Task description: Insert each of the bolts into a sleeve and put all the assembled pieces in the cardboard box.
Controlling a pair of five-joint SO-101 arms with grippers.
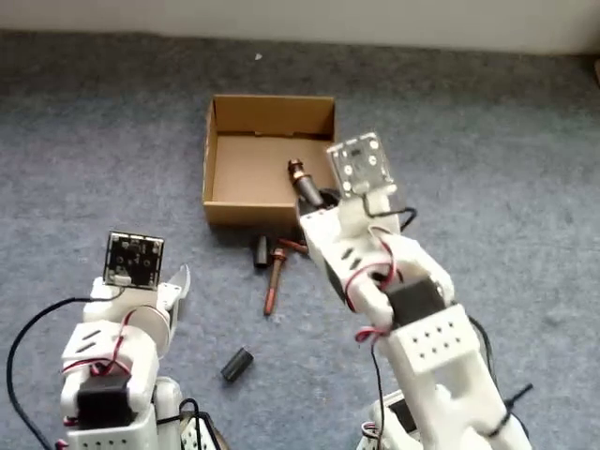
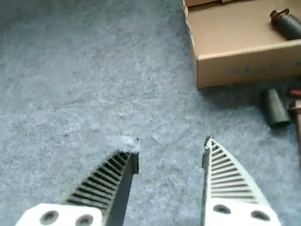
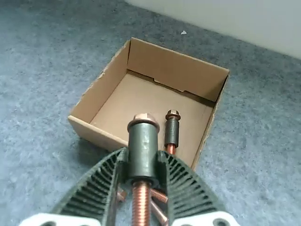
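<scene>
My right gripper [image 3: 142, 159] is shut on a dark sleeve with a copper bolt through it [image 3: 142, 141], held just above the near wall of the cardboard box [image 3: 155, 94]. A second assembled piece [image 3: 172, 129] lies inside the box. In the high view the held piece [image 1: 302, 183] hangs over the box [image 1: 270, 159] near its front right corner. On the carpet in front of the box lie a loose sleeve [image 1: 262, 251], a long bolt [image 1: 275, 279] and another bolt [image 1: 292, 246]. A further sleeve [image 1: 237, 364] lies closer in. My left gripper [image 2: 171, 150] stands open over bare carpet.
Grey carpet covers the whole floor, with free room left of the box and around the left arm [image 1: 122, 347]. From the left wrist the box's front wall [image 2: 244, 61] stands off to the upper right, with the loose sleeve [image 2: 275, 108] just before it. A pale wall runs behind.
</scene>
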